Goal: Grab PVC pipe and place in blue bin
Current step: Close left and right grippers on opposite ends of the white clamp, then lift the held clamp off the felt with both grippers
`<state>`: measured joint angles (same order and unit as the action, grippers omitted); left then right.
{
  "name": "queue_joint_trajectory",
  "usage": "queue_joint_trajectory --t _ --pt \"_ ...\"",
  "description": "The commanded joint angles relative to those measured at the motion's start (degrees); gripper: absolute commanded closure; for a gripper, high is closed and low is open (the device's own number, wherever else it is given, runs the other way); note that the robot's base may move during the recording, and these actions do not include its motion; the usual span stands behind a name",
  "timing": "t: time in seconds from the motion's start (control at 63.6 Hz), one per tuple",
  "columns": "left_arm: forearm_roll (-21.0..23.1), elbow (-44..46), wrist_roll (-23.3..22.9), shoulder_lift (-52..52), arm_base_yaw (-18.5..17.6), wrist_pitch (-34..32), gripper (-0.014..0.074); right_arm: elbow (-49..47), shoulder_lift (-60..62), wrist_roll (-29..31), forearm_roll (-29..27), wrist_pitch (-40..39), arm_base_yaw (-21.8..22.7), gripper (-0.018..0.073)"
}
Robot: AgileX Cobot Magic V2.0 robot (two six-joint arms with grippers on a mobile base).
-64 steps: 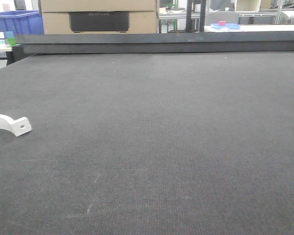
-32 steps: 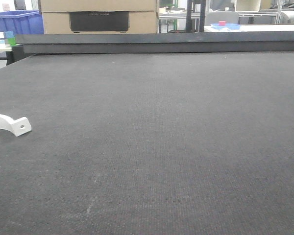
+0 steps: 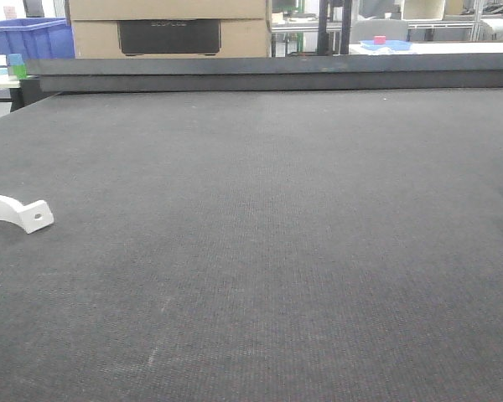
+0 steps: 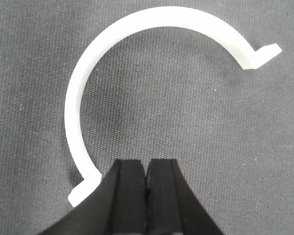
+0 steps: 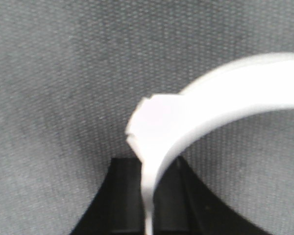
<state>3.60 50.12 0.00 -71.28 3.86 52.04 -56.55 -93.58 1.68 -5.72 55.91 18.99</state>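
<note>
Dark woven matting covers the bench [image 3: 318, 251]; a cardboard box [image 3: 168, 29] stands beyond its far rail.

Right wrist view: my right end effector [image 5: 149, 169] is clenched on the PVC pipe [image 5: 235, 88]. Its white band runs down between the jaws and arches up close to the lens, blurred.

Left wrist view: my left end effector [image 4: 146, 166] is clenched on nothing. Its tips sit just beside one tab of a second pipe piece [image 4: 73, 107], which lies flat on the mat.

Step in hand, as I judge it: the grasp is made and the carry is pending. The next move calls for swinging the right arm toward the blue bin [image 3: 25, 38], seen past the bench's far-left corner, and releasing above it.

Count: two end effectors; at least two white pieces, since the one at the front view's left edge may be the left wrist's; one blue bin; one small blue tray [image 3: 386, 44].
</note>
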Motion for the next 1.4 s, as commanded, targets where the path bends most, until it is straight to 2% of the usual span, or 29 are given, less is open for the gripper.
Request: queue_joint_trajectory --t 0.0,0.157,0.236,0.377,0.456,0.55,0.692,0.755,0.802,0.943,1.038,1.383 --pt "0.6 0.3 0.0 0.1 -0.2 -0.3 0.0707 0.0 -0.7 0.0 0.2 -0.9 -0.1 0.0726" --pt "1.3 1.5 0.0 0.1 -0.2 0.1 0.0707 -0.2 1.4 0.0 0.2 -0.2 -0.1 0.0713" --pt "-0.4 3.2 0.0 0.0 0.0 2.0 0.0707 -0.6 4.0 0.0 0.2 1.6 -0.1 0.0713" --pt "-2.2 9.0 0.4 -3.1 3.2 8.6 0.0707 -1.1 10.7 0.0 -0.4 4.1 -0.1 0.0713" --pt "-2.2 11.9 3.5 -6.0 5.6 10.9 0.0707 -1.1 14.2 0.0 -1.0 4.3 -0.2 0.0713" --pt "-0.7 14.4 9.7 -9.7 7.6 10.2 0.0707 -1.1 17.7 0.0 -1.0 4.3 -0.2 0.0713" --pt "0.8 16.4 19.4 -15.3 7.6 8.0 0.0703 -1.1 19.7 0.0 -1.3 4.5 -0.2 0.0713" --pt "1.3 16.7 22.4 -17.2 7.1 8.0 0.0663 -1.1 19.6 0.0 -1.9 4.7 -0.2 0.0713" --pt "1.3 16.7 23.5 -18.7 6.6 7.4 0.0594 -1.1 19.6 0.0 -2.0 4.7 -0.2 0.0713" --pt "0.2 16.7 23.5 -22.4 5.9 4.1 0.0354 -1.0 19.6 0.4 -2.1 4.7 -0.2 0.0713" --pt "-0.3 16.7 23.5 -24.4 5.9 4.0 0.0274 -1.0 19.6 0.4 -2.1 4.7 -0.2 0.0713" --pt "-0.1 16.7 23.5 -30.1 5.9 3.5 0.0348 -1.0 19.6 0.4 -2.1 4.6 -0.2 0.0713"
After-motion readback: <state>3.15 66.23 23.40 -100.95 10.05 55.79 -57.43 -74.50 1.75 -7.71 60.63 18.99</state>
